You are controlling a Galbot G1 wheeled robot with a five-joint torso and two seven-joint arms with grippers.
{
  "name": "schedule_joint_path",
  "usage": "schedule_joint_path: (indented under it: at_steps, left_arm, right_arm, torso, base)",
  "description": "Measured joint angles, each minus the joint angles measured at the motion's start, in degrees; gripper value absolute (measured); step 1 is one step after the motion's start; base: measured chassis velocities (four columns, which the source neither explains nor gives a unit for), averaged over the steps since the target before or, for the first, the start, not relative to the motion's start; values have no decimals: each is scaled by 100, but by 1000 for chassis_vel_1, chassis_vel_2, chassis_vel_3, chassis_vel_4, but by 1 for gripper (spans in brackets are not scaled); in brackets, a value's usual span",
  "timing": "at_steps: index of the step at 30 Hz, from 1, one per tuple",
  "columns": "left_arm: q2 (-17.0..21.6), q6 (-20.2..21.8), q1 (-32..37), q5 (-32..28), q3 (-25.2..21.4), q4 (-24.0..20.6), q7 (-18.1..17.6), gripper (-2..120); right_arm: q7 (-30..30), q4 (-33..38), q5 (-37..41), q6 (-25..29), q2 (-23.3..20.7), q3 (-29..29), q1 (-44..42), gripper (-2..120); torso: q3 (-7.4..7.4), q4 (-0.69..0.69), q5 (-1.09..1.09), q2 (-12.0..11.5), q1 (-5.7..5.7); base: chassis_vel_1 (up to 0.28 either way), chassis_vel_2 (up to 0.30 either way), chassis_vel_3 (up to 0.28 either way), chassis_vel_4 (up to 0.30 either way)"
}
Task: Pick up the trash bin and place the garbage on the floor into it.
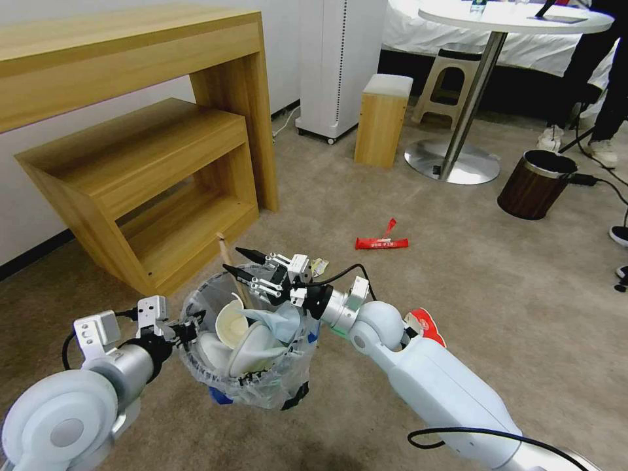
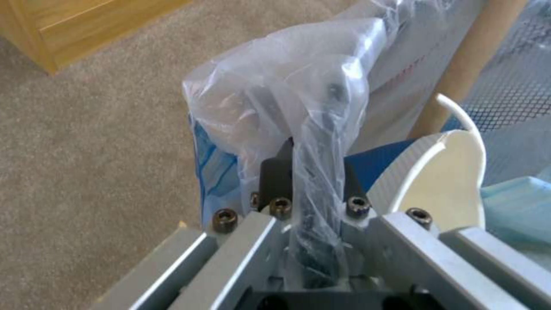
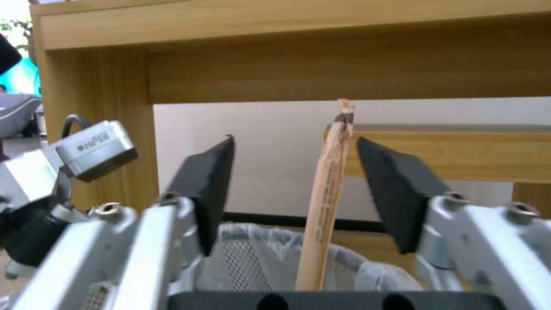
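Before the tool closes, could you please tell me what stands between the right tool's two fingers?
The wooden stick stands upright between the open fingers of the right tool, touching neither, its lower end in the trash bin; the right wrist view shows it.

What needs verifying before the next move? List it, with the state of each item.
1. Left gripper shut on the trash bin rim: ok.
2. Right gripper open above the bin: ok.
3. Wooden stick standing in the bin, free between the open fingers: ok.
4. Floor cleared of garbage: not ok, a red wrapper lies on it.
5. Bin held level: cannot tell.
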Motion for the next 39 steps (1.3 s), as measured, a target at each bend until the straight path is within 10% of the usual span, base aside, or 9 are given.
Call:
schedule_joint_path:
  at_steps: [10,20,39]
  left_arm:
    - [47,-36,-19,22,-76,7,-2,1]
    - [61,-203,-76,44,-163,157,-472,1]
    - [-233,-243,-215,495,-500,341,-989,1]
  right_arm:
    - [-45,41,-29,47,-45,75,-61,98]
    - [1092,439,47,-290,-149,607,-419,100]
    - [3071,1078,-534,-483,-584,3925,-1877,100]
  torso:
    - [0,0,0,0,0]
    - [0,1,-1,0,0]
    - [0,0,1,0,0]
  base:
    - [0,0,0,0]
    - [0,0,0,0]
    - [0,0,0,0]
